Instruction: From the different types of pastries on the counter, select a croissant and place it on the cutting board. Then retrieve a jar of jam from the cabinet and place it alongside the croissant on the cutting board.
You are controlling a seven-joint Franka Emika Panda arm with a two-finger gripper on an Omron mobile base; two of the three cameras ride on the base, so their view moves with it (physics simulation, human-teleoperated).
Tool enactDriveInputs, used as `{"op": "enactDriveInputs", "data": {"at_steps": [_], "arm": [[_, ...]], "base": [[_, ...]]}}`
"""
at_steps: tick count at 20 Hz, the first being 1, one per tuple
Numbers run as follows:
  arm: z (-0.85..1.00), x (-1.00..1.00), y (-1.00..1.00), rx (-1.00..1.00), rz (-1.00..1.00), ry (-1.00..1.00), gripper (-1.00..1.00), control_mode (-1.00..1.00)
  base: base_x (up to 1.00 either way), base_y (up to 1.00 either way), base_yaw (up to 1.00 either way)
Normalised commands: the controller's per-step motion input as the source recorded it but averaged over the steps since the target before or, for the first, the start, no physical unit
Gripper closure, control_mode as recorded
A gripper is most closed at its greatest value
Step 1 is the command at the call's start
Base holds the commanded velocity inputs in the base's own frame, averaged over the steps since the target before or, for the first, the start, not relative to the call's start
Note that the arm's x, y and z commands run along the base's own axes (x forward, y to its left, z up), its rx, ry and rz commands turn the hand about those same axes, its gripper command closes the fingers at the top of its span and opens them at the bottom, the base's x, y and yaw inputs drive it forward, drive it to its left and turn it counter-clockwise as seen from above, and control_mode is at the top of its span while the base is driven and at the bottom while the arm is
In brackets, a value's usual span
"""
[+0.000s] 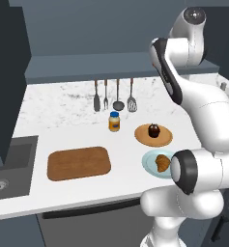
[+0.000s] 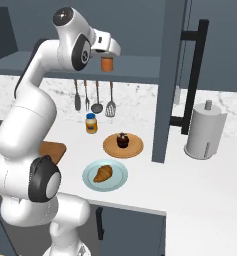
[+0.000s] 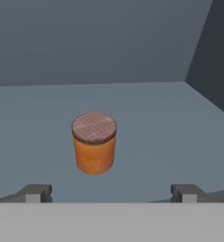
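step: reach for jar (image 3: 94,149) on cabinet shelf (image 3: 170,137) | gripper (image 3: 111,193): wide open, holds nothing, near jar | tip: go straight in, fingers each side, squeeze below lid

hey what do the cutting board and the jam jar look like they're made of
Cutting board: looks like wood, matte brown with faint grain streaks and rounded corners.
Jam jar: probably glass or clear plastic, since the body shows smooth orange-red; its lid is dull brownish-grey with a fine crosshatch, material unclear.

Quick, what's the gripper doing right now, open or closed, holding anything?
Gripper: open, holding nothing; the jar of jam stands ahead of the fingertips, untouched.
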Motion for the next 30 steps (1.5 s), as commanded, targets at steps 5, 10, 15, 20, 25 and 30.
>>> {"op": "enactDriveInputs", "data": {"at_steps": [5,10,15,20,25,30], "arm": [[-0.14,0.0,0.01,0.02,0.0,0.0,-1.0,-1.0],[-0.21,0.0,0.05,0.06,0.0,0.0,-1.0,-1.0],[-0.2,0.05,0.04,0.04,0.0,0.0,-1.0,-1.0],[-0.07,0.25,0.0,0.02,0.0,0.0,-1.0,-1.0],[0.0,0.45,0.0,0.02,0.0,-0.01,-1.0,-1.0],[0.06,0.34,0.0,0.05,0.0,0.0,-1.0,-1.0]], "base": [[0.0,0.0,0.0],[0.0,0.0,0.0],[0.0,0.0,0.0],[0.0,0.0,0.0],[0.0,0.0,0.0],[0.0,0.0,0.0]]}}
